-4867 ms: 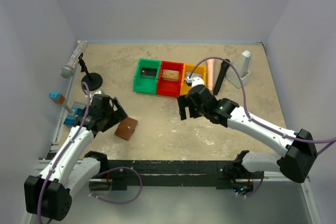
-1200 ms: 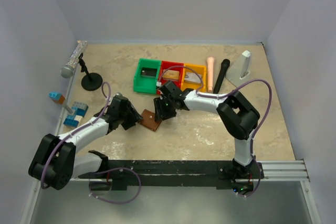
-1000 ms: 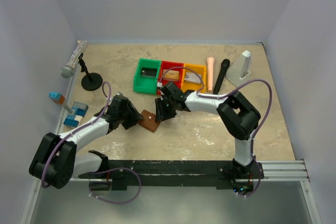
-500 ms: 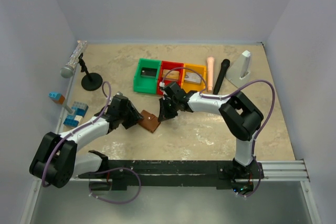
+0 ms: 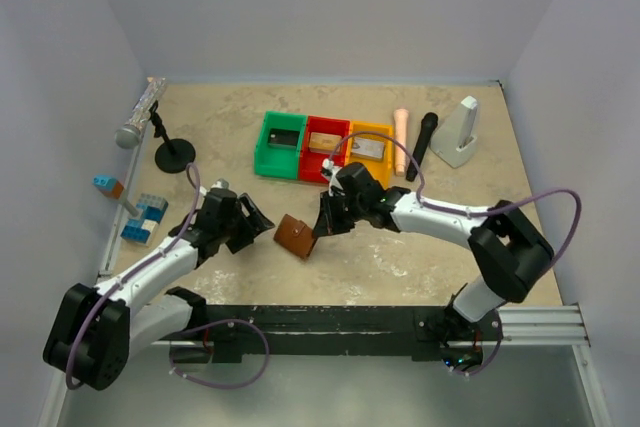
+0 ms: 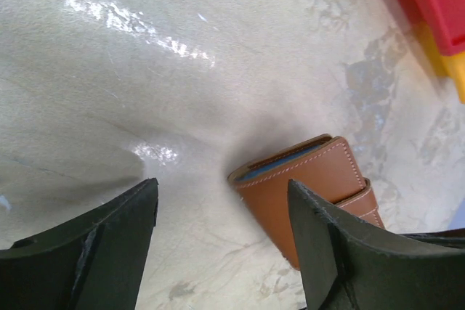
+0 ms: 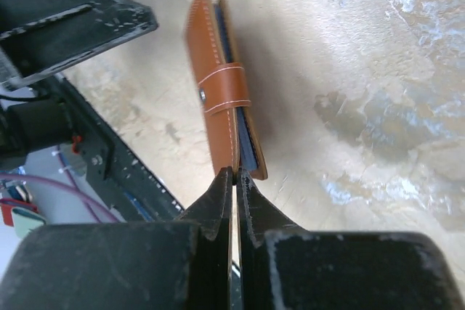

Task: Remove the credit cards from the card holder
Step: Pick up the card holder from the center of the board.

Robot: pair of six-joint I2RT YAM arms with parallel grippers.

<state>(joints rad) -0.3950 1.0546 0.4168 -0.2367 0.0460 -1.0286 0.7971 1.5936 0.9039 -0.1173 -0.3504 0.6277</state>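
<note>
Lower centre of the overhead view, on the bare tabletop (image 5: 400, 257): one brown wallet (image 5: 296, 237), propped up on edge and tilted, not lying flat.
- Closure: the strap with its snap crosses the covers, which lie together. Blue lining shows between them; no card is seen sticking out.
- Right gripper (image 7: 234, 176): pinched almost shut on a thin edge at the wallet's near end. It grips one cover at most, not the whole thickness.
- Left gripper (image 6: 221, 181): spread wide and holding nothing. The wallet's corner sits just ahead of the gap, untouched.
- Row of bins (image 5: 262, 147): upper centre, well apart from the wallet.

Risks, as judged:
- The shallow pinch may slip, dropping the wallet flat and shut.
- With the strap fastened and the left side unbraced, any pull would drag the whole wallet instead of freeing a card.
- The two grippers work close together, so a careless closing move could knock them into each other or tip the wallet.
</note>
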